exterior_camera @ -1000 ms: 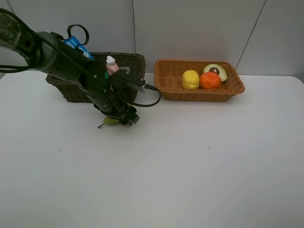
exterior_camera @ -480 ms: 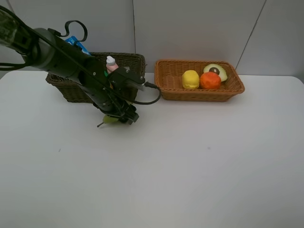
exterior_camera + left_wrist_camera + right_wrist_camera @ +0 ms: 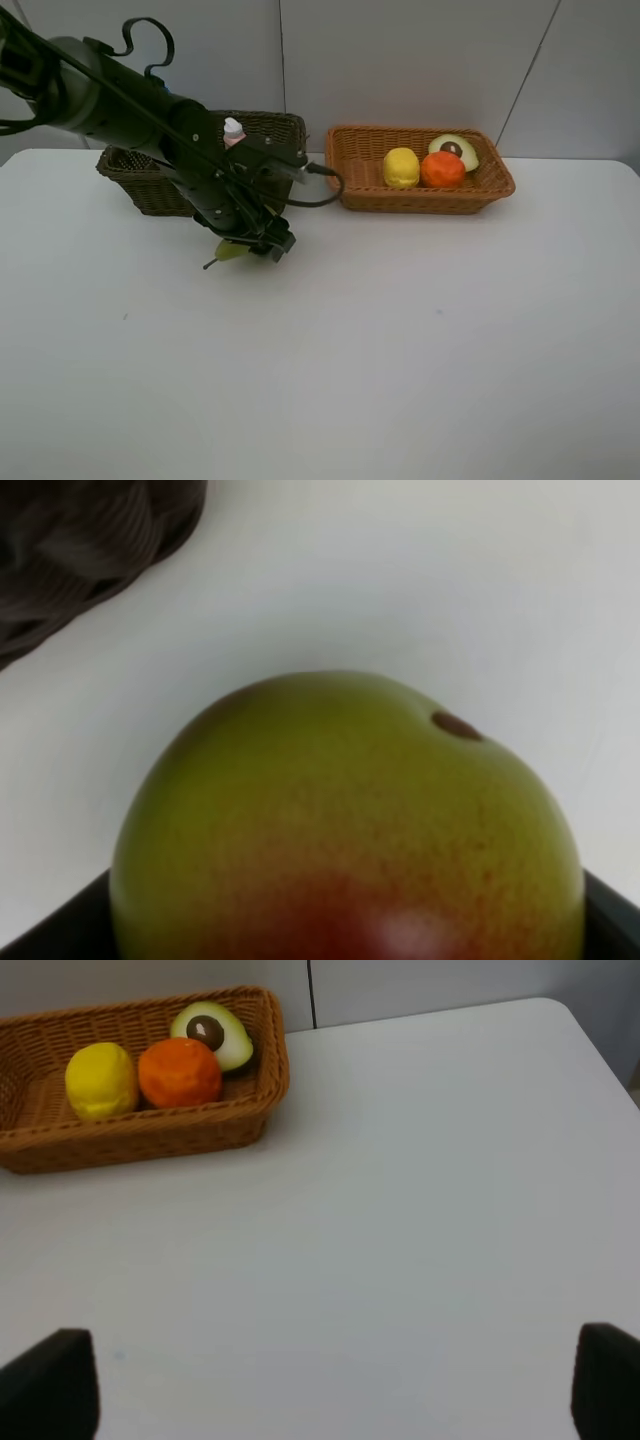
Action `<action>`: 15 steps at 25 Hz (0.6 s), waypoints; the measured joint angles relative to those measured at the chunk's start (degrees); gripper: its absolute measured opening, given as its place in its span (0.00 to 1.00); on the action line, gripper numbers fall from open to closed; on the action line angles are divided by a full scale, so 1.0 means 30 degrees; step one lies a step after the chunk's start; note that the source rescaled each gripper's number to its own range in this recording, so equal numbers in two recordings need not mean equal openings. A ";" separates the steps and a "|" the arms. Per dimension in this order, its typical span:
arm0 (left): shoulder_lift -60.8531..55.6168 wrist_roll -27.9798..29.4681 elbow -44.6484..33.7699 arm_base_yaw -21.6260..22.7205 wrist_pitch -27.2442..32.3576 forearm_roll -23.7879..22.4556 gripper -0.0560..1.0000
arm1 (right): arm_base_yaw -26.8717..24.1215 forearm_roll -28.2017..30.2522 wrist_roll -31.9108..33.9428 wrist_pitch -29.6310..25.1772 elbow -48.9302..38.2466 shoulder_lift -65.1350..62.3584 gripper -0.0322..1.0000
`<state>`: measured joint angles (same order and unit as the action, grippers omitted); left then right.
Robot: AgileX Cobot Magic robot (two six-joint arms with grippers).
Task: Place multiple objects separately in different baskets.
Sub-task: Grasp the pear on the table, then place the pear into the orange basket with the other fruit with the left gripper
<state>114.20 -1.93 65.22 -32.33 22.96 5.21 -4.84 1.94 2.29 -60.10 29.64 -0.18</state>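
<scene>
The left arm's fingers sit low over the white desk, spread wide around a green-yellow pear with a red blush — whether they press on it cannot be told. The pear lies just in front of the dark olive-brown wicker basket, from which a small pink bottle with a white cap pokes up. The right arm's fingers are released, holding nothing above bare desk. Farther back, the light orange-tan wicker basket holds a yellow lemon, a round orange and a cut avocado half — all close together.
</scene>
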 joint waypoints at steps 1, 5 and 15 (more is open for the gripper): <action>-0.0268 0.0000 0.0000 -0.0138 0.0136 0.0012 0.91 | 0.0000 0.0000 0.0000 0.0000 0.0000 0.0000 1.00; -0.0942 0.0000 0.0210 -0.0499 0.0823 0.0232 0.91 | 0.0000 0.0000 0.0000 0.0000 0.0000 0.0000 1.00; -0.1053 0.0000 0.3592 -0.1474 0.3840 0.0460 0.91 | 0.0000 0.0000 0.0000 0.0000 0.0000 0.0000 1.00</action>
<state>111.04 -1.93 76.00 -36.75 34.48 6.59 -4.84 1.94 2.29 -60.10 29.64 -0.18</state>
